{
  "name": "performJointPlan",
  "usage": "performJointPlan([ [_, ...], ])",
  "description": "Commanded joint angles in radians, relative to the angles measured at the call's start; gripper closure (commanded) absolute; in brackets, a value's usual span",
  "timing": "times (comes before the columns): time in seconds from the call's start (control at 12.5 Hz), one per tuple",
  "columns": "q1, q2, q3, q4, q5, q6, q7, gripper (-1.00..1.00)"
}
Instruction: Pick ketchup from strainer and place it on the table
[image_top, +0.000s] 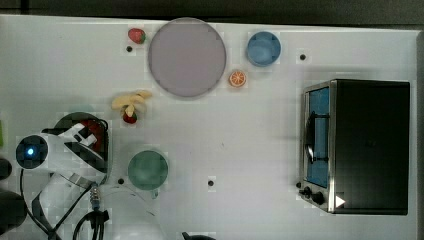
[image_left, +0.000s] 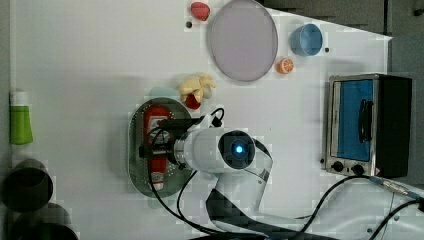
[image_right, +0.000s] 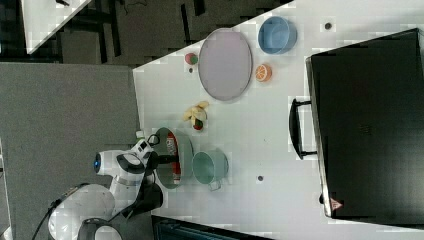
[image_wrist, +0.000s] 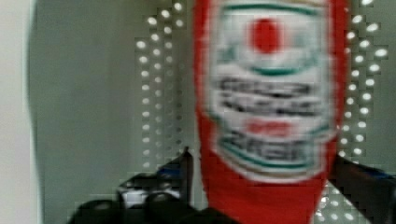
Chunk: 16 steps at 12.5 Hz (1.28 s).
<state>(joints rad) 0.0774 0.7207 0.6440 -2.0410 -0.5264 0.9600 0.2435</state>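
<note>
The red ketchup (image_left: 156, 117) with its white label lies lengthwise in the pale green strainer (image_left: 133, 150), white cap toward the left view's bottom. My gripper (image_left: 156, 150) reaches down into the strainer over the bottle's middle. In the wrist view the ketchup (image_wrist: 266, 93) lies between my two dark fingers (image_wrist: 187, 163), which stand open close to either side of it, above the strainer's holed bottom (image_wrist: 93, 93). The top view shows a bit of the red ketchup (image_top: 95, 131) beside my arm. In the right view the ketchup (image_right: 172, 147) lies in the strainer (image_right: 186, 145) on the white table (image_top: 225, 135).
A green cup (image_top: 147, 170) stands just to the top view's right of the strainer. Bananas (image_top: 131, 101) and a strawberry (image_top: 130, 118) lie close by. Farther off are a grey plate (image_top: 186, 56), a blue cup (image_top: 263, 48), an orange slice (image_top: 237, 78) and a toaster oven (image_top: 360, 145).
</note>
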Motion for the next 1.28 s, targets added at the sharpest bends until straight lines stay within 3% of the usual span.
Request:
performJointPlan([
  [0.08, 0.024, -0.025, -0.009, 0.036, -0.031, 0.003, 0.069, -0.43],
  [0.16, 0.024, -0.029, -0.009, 0.036, -0.031, 0.003, 0.069, -0.21],
  [0.56, -0.008, -0.164, 0.040, 0.013, -0.003, -0.079, 0.069, -0.21],
  [0.96, -0.073, -0.390, 0.126, 0.039, 0.273, -0.215, 0.056, -0.21],
  [1.28, -0.129, -0.487, 0.100, 0.085, 0.304, -0.405, -0.067, -0.21],
])
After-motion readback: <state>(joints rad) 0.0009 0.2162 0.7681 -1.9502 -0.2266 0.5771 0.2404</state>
